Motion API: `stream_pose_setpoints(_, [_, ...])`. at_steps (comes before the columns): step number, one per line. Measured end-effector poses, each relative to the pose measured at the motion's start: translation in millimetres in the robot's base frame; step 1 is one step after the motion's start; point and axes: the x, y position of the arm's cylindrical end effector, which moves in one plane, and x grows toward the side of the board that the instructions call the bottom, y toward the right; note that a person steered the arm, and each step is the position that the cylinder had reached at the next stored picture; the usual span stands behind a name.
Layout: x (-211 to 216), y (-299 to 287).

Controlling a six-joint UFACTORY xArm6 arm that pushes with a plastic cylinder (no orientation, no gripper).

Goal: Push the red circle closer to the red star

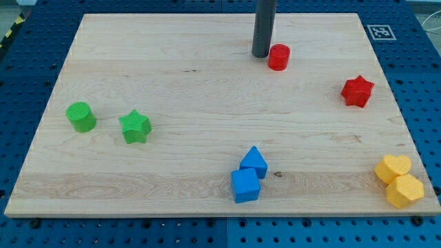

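The red circle [279,57] is a short red cylinder near the view's top, right of centre. The red star [357,91] lies to its lower right, well apart from it. My tip [260,55] is the lower end of the dark rod, standing just left of the red circle, very close to it or touching its left side.
A green circle [81,116] and a green star [134,127] sit at the view's left. Two blue blocks [249,176] touch at the bottom centre. A yellow heart [393,167] and a yellow hexagon [405,191] sit at the bottom right, near the wooden board's edge [416,153].
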Motion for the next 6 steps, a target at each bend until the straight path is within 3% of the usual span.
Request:
stream_pose_setpoints(2, [3.5,34.5])
stream_pose_setpoints(6, [55.1,112.0])
